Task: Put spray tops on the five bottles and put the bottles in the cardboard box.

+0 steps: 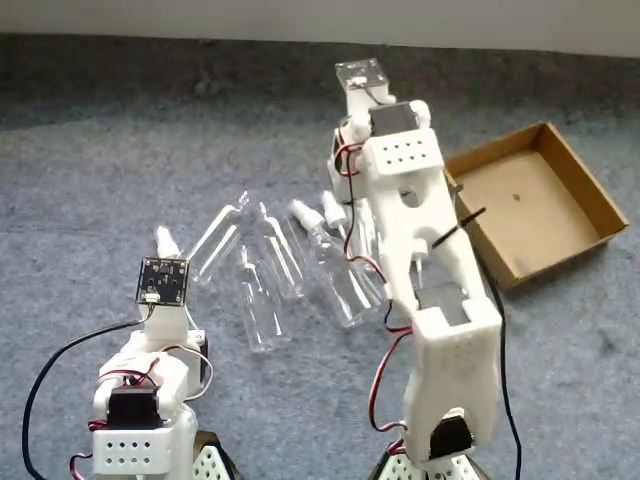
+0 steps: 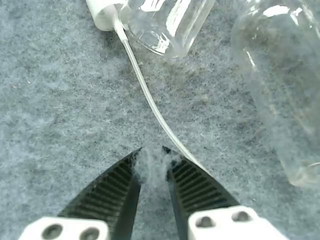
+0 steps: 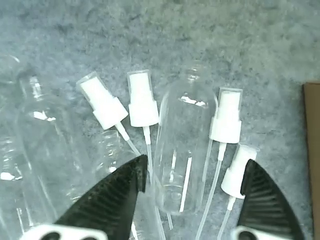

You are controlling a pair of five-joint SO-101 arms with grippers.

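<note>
Several clear bottles [image 1: 262, 290] lie on their sides mid-table, without tops. My right gripper [image 3: 192, 190] is open wide just above one bottle [image 3: 185, 145], which lies between its fingers. Loose white spray tops [image 3: 142, 100] with thin tubes lie on both sides of that bottle. My left gripper [image 2: 151, 152] hovers low over the carpet, open by a narrow gap with nothing in it. The tube of another spray top [image 2: 102, 12] runs past one fingertip, next to a bottle [image 2: 170, 20]. In the high view this top [image 1: 165, 240] lies just ahead of the left arm.
An open cardboard box [image 1: 560, 235] sits at the right, with nothing in it; its edge [image 3: 312, 150] borders the right wrist view. The right arm [image 1: 405, 160] stretches over the table between bottles and box. Grey carpet covers the table. A second bottle [image 2: 280, 85] lies near the left gripper.
</note>
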